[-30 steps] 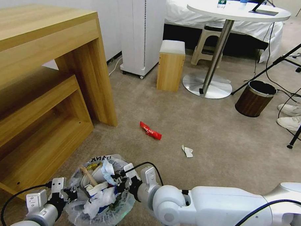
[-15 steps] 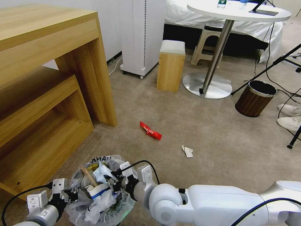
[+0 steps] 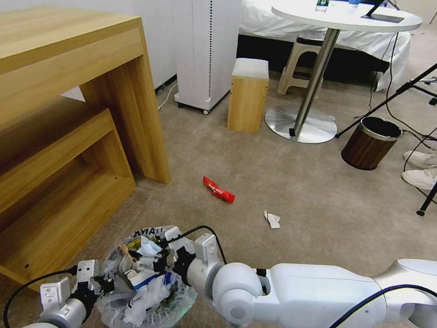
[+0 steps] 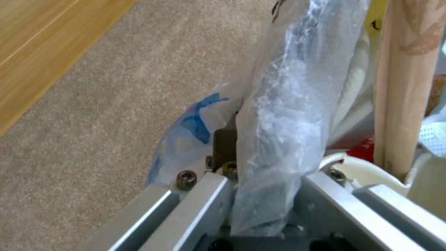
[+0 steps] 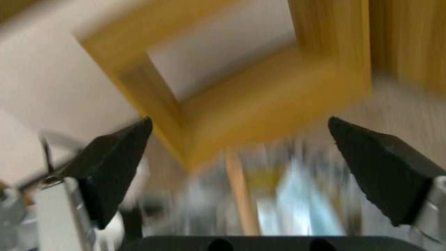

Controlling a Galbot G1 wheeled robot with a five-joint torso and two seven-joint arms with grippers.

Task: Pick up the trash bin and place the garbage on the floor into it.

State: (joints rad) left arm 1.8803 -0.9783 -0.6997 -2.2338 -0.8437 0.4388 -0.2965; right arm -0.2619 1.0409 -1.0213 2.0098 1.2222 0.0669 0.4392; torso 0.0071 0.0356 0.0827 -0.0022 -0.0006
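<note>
Up close, the left wrist view shows the left pincer (image 4: 260,195) clamped on the trash bin (image 3: 145,286) liner; overhead, the right pincer (image 3: 159,257) hangs spread wide above the bin's garbage, on the floor (image 3: 299,186).

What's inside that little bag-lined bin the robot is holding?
In the trash bin: a blue-white paper cup, a wooden stick, a yellow wrapper and crumpled tissue. Anything deeper is covered by that litter and the bag.
</note>
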